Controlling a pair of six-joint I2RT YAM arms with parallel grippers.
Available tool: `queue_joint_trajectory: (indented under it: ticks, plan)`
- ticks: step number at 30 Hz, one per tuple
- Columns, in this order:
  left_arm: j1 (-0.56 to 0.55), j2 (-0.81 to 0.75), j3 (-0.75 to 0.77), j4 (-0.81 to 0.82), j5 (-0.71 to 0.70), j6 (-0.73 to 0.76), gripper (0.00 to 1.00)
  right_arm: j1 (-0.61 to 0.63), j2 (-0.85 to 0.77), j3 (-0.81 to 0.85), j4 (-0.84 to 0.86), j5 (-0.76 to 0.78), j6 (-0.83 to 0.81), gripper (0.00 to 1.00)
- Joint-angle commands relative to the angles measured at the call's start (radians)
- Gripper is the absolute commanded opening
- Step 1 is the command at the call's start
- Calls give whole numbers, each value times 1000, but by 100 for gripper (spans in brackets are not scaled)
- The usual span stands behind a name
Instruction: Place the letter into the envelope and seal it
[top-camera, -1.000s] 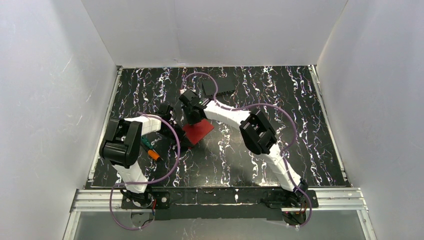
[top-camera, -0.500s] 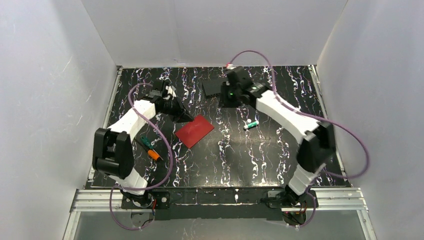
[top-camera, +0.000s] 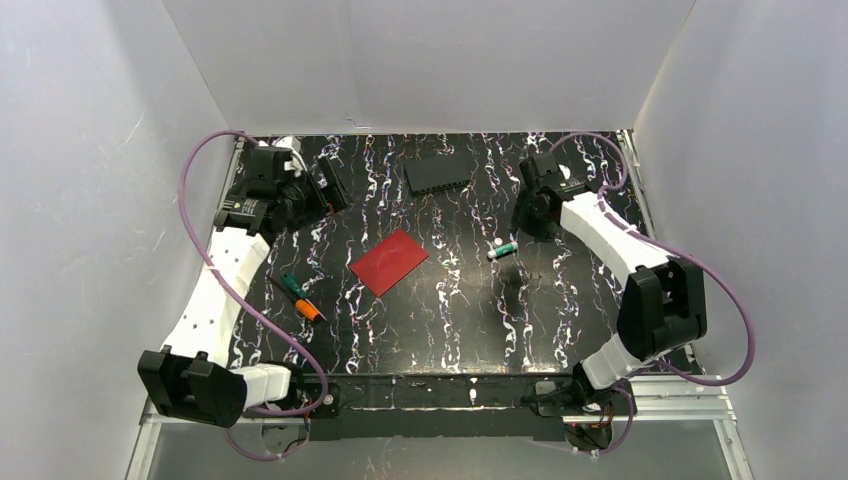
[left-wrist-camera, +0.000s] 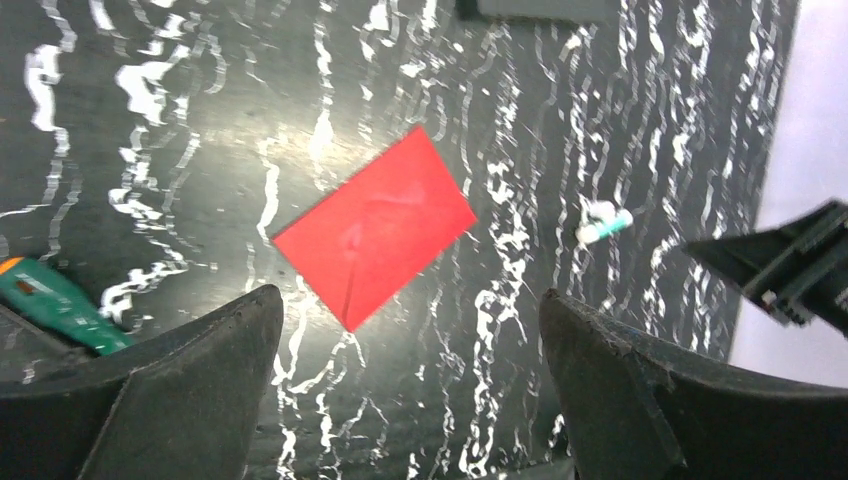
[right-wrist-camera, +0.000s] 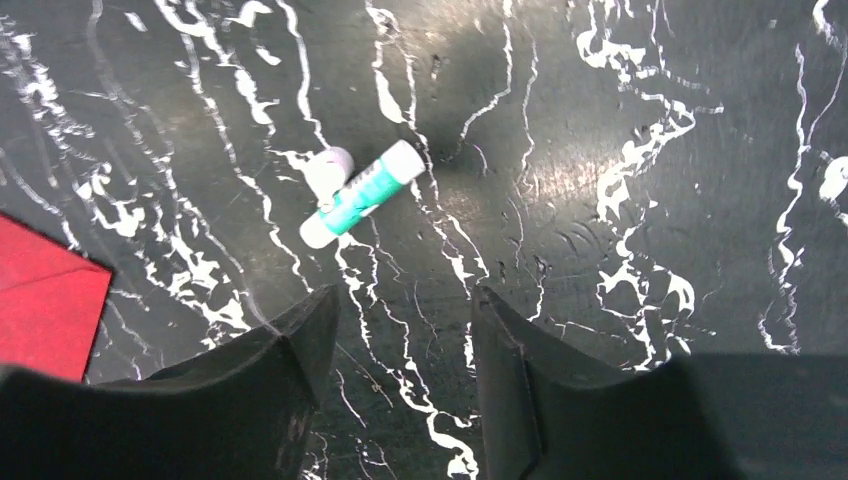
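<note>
The red envelope (top-camera: 389, 261) lies flat and alone in the middle of the black marbled table, its flap folded down; it also shows in the left wrist view (left-wrist-camera: 375, 228), and one corner (right-wrist-camera: 40, 300) shows in the right wrist view. The letter is out of view. My left gripper (top-camera: 330, 185) hangs at the back left, well away from the envelope, wide open and empty (left-wrist-camera: 410, 300). My right gripper (top-camera: 527, 215) is at the back right, open with nothing between its fingers (right-wrist-camera: 405, 295).
A green and white glue stick (top-camera: 503, 248) (right-wrist-camera: 360, 193) lies right of the envelope, below my right gripper. A dark ribbed block (top-camera: 438, 175) sits at the back. Green and orange tools (top-camera: 300, 295) lie to the envelope's left. White walls enclose the table.
Both arms have pulled back from the envelope, left arm to the back left, right arm to the back right. Both grippers have opened. The glue stick now lies on the table.
</note>
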Motion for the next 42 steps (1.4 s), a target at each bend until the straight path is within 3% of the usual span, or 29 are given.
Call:
queue_joint_trajectory:
  ticks: [1,5,13,34,38,42]
  plan:
    - [30,-8,19,-53,-118,17,98,-27,47,-39,20,10,133,54]
    - [32,-35,-30,16,-65,-2,98,-29,112,-29,44,22,220,48]
    - [33,9,-26,35,0,-1,98,-29,267,49,45,62,331,46]
    - [56,94,3,47,40,25,98,-28,402,89,93,20,401,45]
    - [57,104,2,49,66,25,98,-21,425,114,77,13,406,37]
    - [57,100,-8,60,97,37,98,-6,394,102,72,51,369,21]
